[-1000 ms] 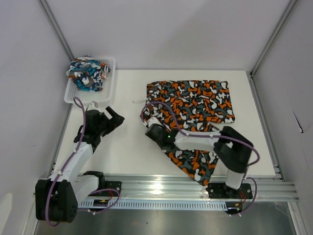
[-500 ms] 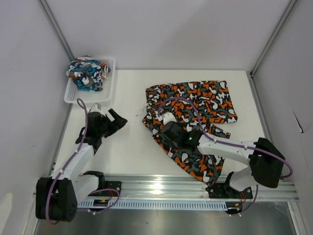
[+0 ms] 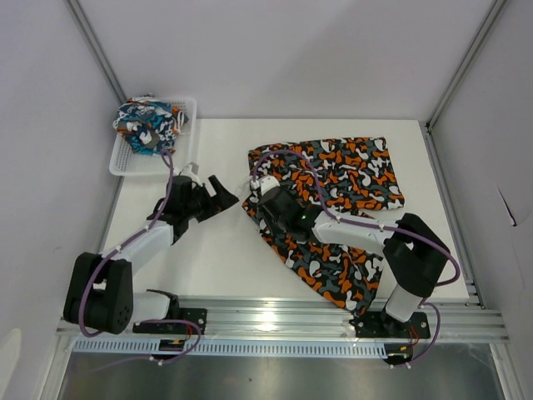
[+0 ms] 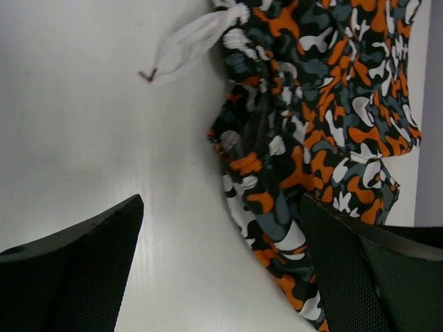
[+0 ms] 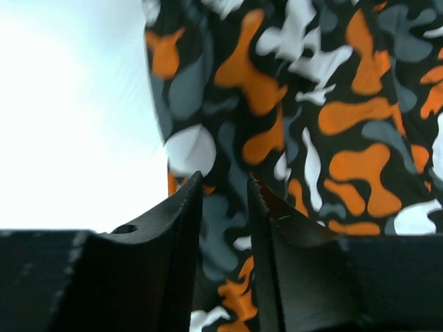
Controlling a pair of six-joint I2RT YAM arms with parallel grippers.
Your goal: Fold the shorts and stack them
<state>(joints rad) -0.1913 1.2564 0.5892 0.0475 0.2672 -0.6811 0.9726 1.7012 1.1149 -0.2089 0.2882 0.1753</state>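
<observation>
Swung in since a moment ago: the camouflage shorts (image 3: 333, 179) now have their bunched left edge just beside my wide-open left gripper (image 3: 223, 197).
They sprawl across the table (image 3: 208, 250); my right gripper (image 5: 223, 183), narrow, hovers empty above them. I should grab cloth only, clear of the drawstring (image 4: 194, 41), then fold flat. Far left, the cartoon shorts (image 3: 148, 125) wait in the basket (image 3: 185, 133).
</observation>
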